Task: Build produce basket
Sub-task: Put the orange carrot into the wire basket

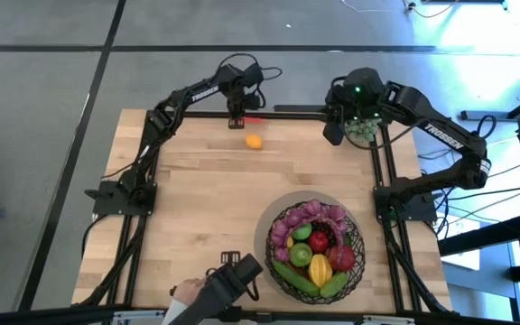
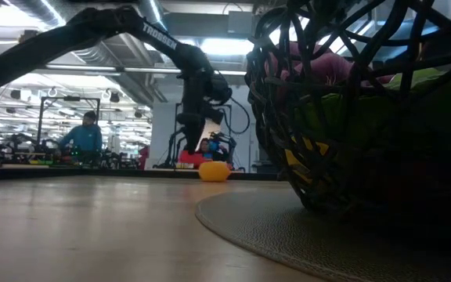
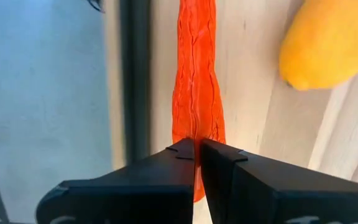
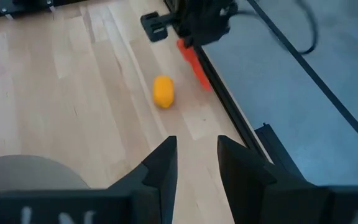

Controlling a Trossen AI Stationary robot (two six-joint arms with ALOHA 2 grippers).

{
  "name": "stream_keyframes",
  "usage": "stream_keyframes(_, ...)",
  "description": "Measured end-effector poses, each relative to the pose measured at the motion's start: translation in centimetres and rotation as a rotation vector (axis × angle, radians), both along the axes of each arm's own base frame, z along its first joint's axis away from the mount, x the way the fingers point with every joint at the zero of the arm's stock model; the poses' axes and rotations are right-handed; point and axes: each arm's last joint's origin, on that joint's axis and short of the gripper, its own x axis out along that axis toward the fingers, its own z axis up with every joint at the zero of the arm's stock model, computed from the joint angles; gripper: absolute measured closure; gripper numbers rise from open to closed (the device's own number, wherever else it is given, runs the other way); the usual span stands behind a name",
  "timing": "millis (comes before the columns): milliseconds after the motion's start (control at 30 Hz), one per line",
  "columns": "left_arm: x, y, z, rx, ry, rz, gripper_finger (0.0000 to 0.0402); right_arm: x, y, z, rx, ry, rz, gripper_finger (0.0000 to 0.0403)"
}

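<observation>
We see two black jointed arms, the left arm [image 1: 188, 97] and the right arm [image 1: 431, 131], each printed with white "TROSSEN" lettering. Black cables loop at the wrists. The fingers [image 3: 166, 180] are matte black and blocky.

The left gripper [image 2: 192, 150] hung at the table's [image 2: 92, 227] far edge, fingers down over something red. A yellow lemon [image 2: 214, 171] lay just beside the fingers. The basket [image 2: 319, 117] loomed near the camera on a round mat [image 2: 272, 231].
</observation>
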Motion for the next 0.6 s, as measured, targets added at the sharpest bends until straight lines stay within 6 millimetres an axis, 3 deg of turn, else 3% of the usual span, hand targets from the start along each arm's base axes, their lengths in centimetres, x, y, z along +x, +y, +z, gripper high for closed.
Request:
stream_keyframes(267, 1.5, -1.7, 5.7, 0.079, -0.081, 0.045, 0.0401, -0.7, 0.4, 0.2, -0.009, 0.016, 0.015, 0.0292)
stream_keyframes(600, 3.7, -10.0, 11.2, 0.181, -0.156, -0.07, 0.0401, -2.7, 1.5, 1.8, -0.076, -0.035, 0.024, 0.0292)
